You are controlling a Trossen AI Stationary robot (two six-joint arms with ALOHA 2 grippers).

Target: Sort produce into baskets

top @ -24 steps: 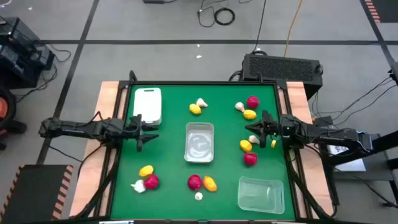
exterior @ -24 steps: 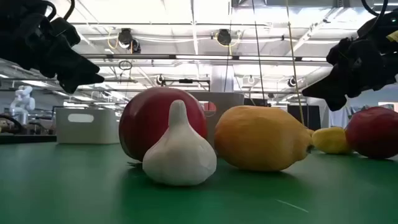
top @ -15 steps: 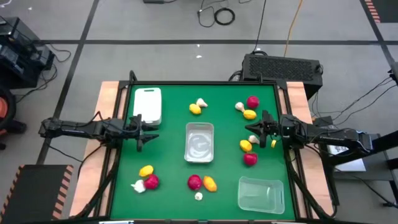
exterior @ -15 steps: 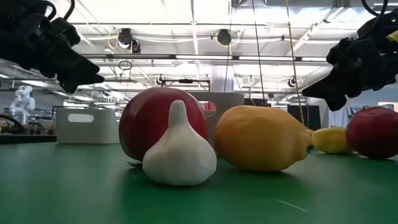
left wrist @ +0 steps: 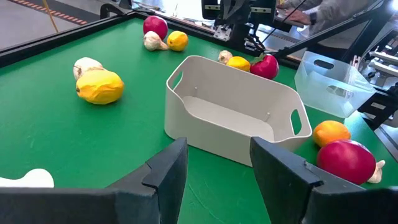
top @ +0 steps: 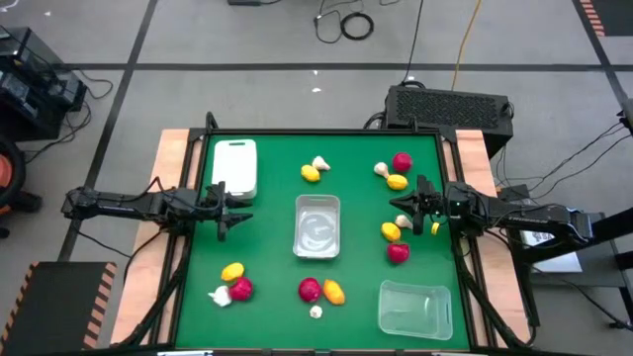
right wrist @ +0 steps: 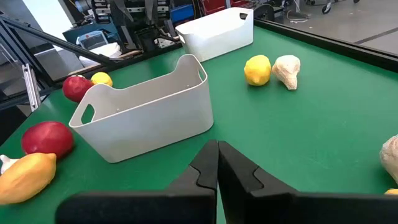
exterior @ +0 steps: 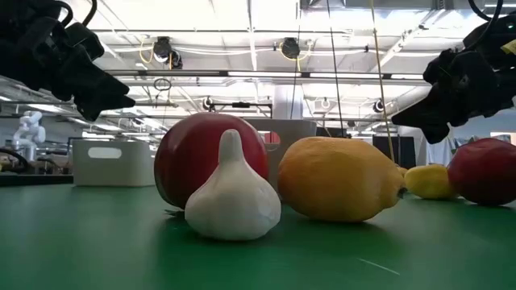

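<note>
My left gripper (top: pixel 242 206) hangs open and empty over the table's left part, near the opaque white tray (top: pixel 234 166); its fingers (left wrist: pixel 166 169) stand apart in the left wrist view. My right gripper (top: pixel 402 206) is shut and empty over the right part, beside a garlic bulb (top: pixel 400 220) and a lemon (top: pixel 391 231). A white tray (top: pixel 317 226) stands in the middle, a clear one at the near right. Lemons, red fruits and garlic bulbs lie on the green cloth in small groups.
Groups of produce lie at the far middle (top: pixel 315 169), far right (top: pixel 396 171), near left (top: pixel 232 284) and near middle (top: pixel 321 294). A red fruit (top: pixel 398 253) lies near the right gripper. Wooden side rails (top: pixel 168 198) border the table. Green cloth shows between the groups.
</note>
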